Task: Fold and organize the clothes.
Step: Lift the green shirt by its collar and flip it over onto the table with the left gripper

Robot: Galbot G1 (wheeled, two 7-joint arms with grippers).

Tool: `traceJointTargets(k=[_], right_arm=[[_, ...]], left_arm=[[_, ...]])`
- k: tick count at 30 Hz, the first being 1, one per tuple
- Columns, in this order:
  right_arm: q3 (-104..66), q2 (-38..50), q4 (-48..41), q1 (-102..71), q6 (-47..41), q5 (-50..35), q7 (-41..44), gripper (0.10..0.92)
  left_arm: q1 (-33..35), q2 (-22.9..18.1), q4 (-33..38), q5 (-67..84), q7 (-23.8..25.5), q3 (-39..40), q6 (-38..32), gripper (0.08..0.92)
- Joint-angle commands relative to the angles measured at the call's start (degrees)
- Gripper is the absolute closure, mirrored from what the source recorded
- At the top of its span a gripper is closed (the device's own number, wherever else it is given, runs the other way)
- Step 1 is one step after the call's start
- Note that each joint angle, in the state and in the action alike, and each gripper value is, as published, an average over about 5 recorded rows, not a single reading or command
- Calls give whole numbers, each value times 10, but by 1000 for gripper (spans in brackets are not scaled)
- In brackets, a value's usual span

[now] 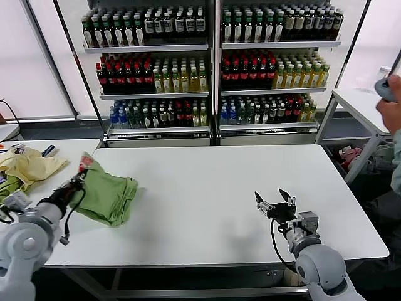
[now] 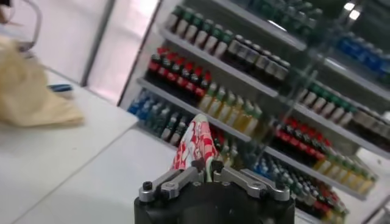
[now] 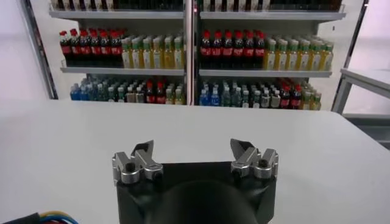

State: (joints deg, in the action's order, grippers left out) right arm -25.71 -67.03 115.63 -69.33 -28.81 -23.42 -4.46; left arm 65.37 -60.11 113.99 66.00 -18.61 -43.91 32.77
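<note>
Behind everything, two drink coolers (image 1: 213, 63) packed with bottles stand past the far edge of the white table (image 1: 219, 188), and a second white table (image 1: 360, 103) sits off to the right with a person's hand (image 1: 391, 106) above it. On a side table at the robot's left lies a pale yellow cloth (image 1: 28, 168), well apart from the work. The sage-green shirt (image 1: 109, 194) is bunched in a rough fold near the main table's left edge. The left gripper (image 1: 78, 182) is at that bundle's near-left corner; the left wrist view shows its fingers (image 2: 183, 178) pressed together on the shirt's red-and-white printed patch (image 2: 194, 143), which stands up between them. The right gripper (image 1: 276, 204) hovers over bare tabletop, well apart from the shirt, jaws spread with nothing between them.
</note>
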Motion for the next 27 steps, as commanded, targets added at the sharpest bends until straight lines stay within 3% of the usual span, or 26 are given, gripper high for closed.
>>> traceJointTargets(k=[1, 8, 13, 22, 27], right_arm=[[-8, 8, 11, -5, 2, -5, 1, 203], [-22, 16, 17, -8, 5, -16, 2, 203], [-26, 23, 17, -3, 8, -26, 3, 203], [-25, 36, 9, 8, 10, -38, 4, 203], [-20, 40, 5, 16, 10, -41, 5, 203]], left_arm=[[-60, -143, 64, -210, -34, 257, -1, 882], [-109, -250, -56, -342, -48, 384, -13, 882], [-131, -302, -142, -453, -42, 433, -30, 882], [-164, -335, -218, -499, -14, 485, -59, 882], [-163, -341, -239, -524, 6, 495, -114, 786]])
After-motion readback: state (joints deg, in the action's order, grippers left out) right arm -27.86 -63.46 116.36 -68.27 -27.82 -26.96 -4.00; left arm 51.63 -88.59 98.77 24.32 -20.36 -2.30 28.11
